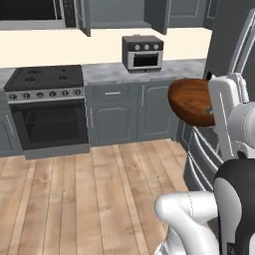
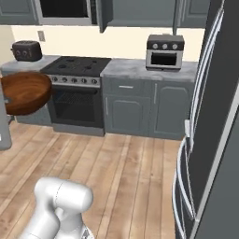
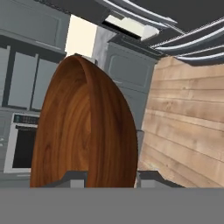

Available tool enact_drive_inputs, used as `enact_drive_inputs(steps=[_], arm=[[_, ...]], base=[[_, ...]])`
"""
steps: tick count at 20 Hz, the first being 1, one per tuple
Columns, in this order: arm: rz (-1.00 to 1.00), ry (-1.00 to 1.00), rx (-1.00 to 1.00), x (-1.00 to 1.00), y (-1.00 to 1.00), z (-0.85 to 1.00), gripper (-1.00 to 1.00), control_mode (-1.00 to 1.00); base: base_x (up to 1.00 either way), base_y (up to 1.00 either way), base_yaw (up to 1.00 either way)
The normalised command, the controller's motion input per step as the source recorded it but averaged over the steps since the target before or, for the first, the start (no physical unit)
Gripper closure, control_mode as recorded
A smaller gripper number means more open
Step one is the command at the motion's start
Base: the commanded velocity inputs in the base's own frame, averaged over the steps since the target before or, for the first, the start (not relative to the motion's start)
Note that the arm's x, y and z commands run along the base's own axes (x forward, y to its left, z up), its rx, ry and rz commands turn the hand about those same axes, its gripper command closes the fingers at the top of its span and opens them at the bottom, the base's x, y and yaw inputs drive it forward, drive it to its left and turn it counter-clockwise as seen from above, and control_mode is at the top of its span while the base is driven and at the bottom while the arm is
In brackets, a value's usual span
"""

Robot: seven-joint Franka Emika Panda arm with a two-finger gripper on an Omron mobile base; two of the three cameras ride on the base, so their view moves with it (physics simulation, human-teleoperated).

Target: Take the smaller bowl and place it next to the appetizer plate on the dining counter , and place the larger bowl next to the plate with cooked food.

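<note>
End effector (image 3: 109,177) grips the small bowl (image 1: 191,102) by its rim (tilted, over floor); carry it level, steadily.

smaller bowl (image 1: 191,101) part hidden behind arm, tool fingertips (image 3: 74,178) cut off

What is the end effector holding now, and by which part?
The small glossy reddish-brown wooden bowl, pinched at its rim between the end effector fingers, one inside, one outside.
</note>
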Motion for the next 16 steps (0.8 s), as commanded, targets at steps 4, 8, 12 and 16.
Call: enact_drive_inputs(steps=[4, 8, 12, 16], arm=[[0.00, 0.00, 0.00, 0.00, 0.00, 0.00, 1.00, 1.00], [0.00, 0.00, 0.00, 0.00, 0.00, 0.00, 1.00, 1.00], [0.00, 0.00, 0.00, 0.00, 0.00, 0.00, 1.00, 1.00], [0.00, 0.00, 0.00, 0.00, 0.00, 0.00, 1.00, 1.00]], base=[[-1.00, 0.55, -0.05], [-1.00, 0.40, -0.01], [-1.00, 0.03, 0.00], [-1.00, 0.00, 0.00]])
